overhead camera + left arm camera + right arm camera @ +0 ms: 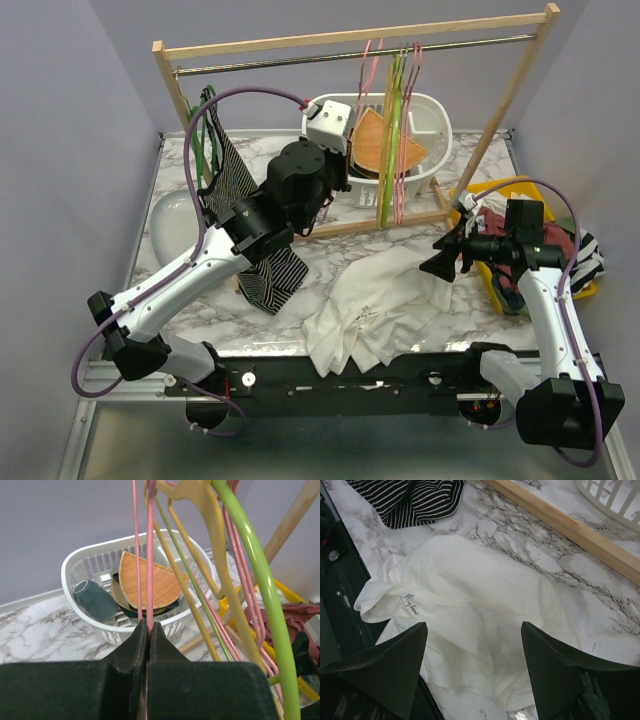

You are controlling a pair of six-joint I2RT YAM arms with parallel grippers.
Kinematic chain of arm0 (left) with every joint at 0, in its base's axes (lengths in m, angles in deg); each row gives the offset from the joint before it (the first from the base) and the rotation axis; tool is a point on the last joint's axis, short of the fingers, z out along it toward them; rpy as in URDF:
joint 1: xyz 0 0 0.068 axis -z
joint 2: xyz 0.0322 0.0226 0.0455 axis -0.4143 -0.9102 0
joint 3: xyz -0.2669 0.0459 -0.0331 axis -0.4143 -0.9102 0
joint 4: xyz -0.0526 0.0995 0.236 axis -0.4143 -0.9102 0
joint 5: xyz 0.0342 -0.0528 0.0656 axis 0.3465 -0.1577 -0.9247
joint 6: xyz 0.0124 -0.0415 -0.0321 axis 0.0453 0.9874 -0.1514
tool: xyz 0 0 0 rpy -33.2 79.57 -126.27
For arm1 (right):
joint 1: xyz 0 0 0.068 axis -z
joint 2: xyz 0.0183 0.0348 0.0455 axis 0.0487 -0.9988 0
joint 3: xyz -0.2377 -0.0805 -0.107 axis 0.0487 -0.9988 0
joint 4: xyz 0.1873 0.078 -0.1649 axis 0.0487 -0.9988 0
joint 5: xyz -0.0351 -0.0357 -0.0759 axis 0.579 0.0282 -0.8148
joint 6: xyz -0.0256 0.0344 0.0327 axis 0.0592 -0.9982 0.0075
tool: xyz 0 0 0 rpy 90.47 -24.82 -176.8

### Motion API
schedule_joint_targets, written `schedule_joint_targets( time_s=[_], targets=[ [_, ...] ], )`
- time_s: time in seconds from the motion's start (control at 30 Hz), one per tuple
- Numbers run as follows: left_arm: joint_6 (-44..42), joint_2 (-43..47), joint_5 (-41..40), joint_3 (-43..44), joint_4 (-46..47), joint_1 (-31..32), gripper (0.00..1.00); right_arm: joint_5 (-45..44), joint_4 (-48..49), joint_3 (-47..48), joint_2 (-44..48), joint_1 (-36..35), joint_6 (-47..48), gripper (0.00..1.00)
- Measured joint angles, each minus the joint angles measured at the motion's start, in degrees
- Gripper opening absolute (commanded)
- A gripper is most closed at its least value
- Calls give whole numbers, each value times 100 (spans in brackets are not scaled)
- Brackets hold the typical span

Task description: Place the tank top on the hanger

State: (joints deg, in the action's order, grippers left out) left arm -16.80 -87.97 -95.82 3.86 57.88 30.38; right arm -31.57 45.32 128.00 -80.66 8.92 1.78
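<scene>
The tank top (375, 305) lies crumpled and white on the marble table near the front edge, and it fills the right wrist view (470, 580). My right gripper (440, 265) hovers open just over its right part, the two fingers spread wide with only cloth below them (474, 630). Up at the clothes rack, my left gripper (350, 140) is shut on the thin pink wire of the hanger (149, 555), which hangs from the rail (367, 75). The jaws (148, 626) pinch the wire with no gap.
More pink, yellow and lime-green hangers (260, 580) hang right of the gripped one. A white basket (432, 112) with dishes stands behind the wooden rack (350, 40). A striped garment (250, 200) hangs at left. A yellow bin (520, 190) of clothes sits at right.
</scene>
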Motion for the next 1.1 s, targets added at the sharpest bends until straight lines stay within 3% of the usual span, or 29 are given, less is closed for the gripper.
schedule_joint_targets(
  time_s=[0.4, 0.67, 1.1],
  targets=[
    [-44, 450, 361, -614, 577, 0, 0, 2, -2, 0, 0, 0, 15, 84],
    [-42, 1272, 649, -1322, 564, 0, 0, 35, -52, 0, 44, 2, 164, 84],
    [223, 2511, 1008, -1674, -988, 0, 0, 323, -363, 2, 273, 37, 678, 85]
  ],
)
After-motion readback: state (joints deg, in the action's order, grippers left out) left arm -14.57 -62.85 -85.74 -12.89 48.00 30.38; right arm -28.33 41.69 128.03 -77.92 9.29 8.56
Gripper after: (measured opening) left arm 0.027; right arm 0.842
